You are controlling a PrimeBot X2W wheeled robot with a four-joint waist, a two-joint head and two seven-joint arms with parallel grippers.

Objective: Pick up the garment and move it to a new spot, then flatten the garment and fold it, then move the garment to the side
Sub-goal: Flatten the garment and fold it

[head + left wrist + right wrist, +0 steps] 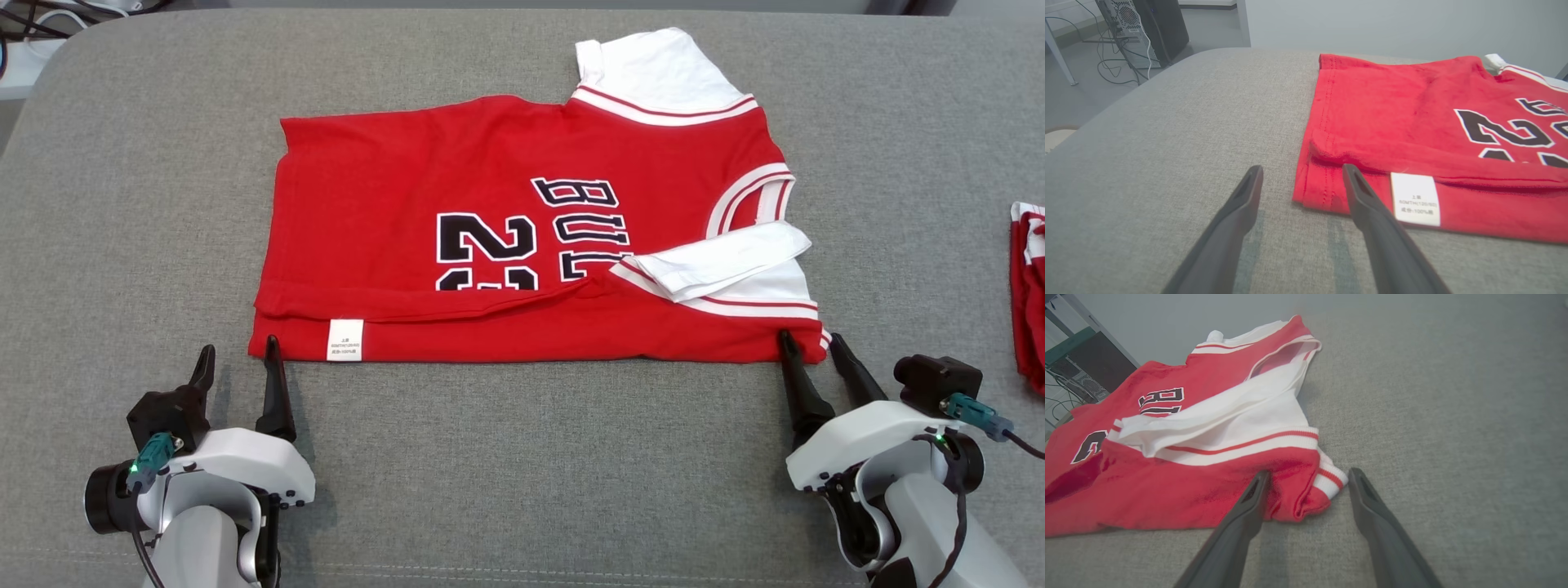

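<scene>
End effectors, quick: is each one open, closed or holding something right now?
Left end effector: open, empty, at the red and white fabric jersey's corner.
Right end effector: open, empty, at its other near corner.

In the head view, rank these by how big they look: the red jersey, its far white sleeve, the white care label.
Largest to smallest:
red jersey
far white sleeve
white care label
The label sits nearer the camera yet plainly looks smallest.

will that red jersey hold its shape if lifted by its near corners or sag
Probably floppy: the red jersey lies softly folded over itself, so its middle would likely sag. The loose white sleeve may slide or unfold. It looks thin, light.
</scene>
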